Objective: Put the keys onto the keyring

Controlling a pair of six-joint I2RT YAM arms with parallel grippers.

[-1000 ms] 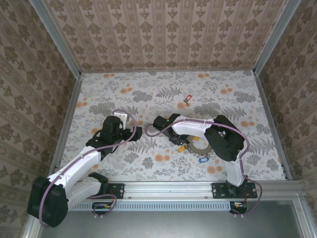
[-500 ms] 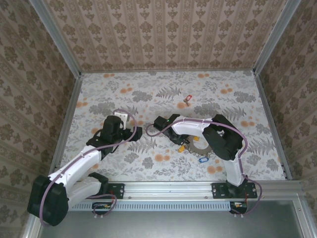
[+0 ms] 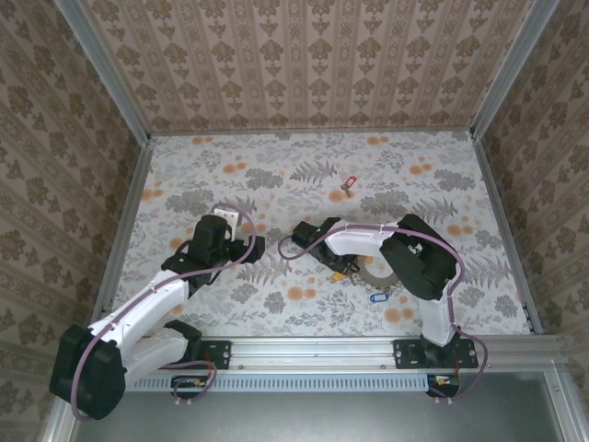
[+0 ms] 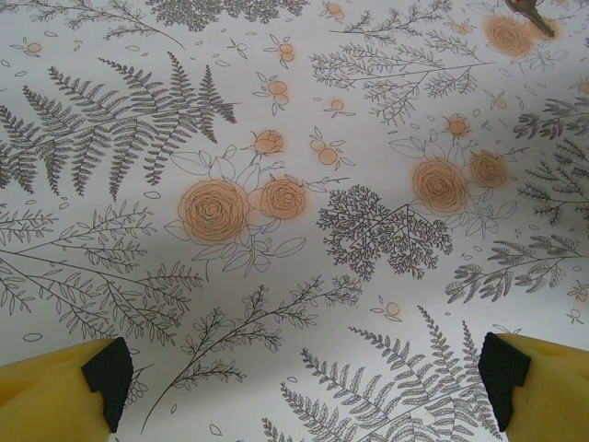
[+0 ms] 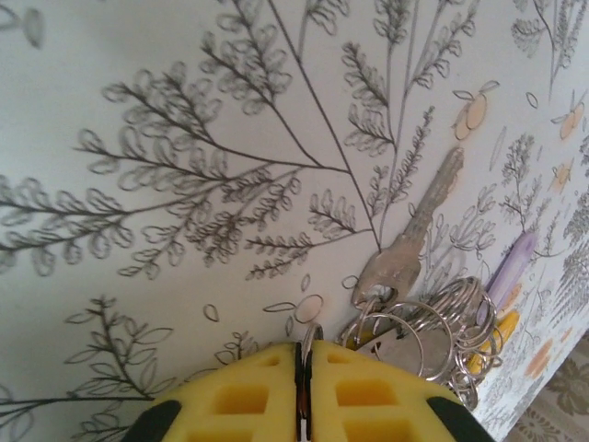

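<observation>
Over the floral tabletop point(image 5: 138, 92), my right gripper point(image 5: 305, 352) is closed on a keyring point(image 5: 433, 318) loop, with a bare key point(image 5: 414, 221) just beyond its fingertips. I'd lift slowly. The fingers of my left gripper point(image 4: 304, 387) stand wide apart.

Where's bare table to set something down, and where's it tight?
Free: far strip between back wall and red key; table ahead of the open left tool. Crowded: keyring, yellow key, blue key by the right tool, shut on the keyring.
</observation>
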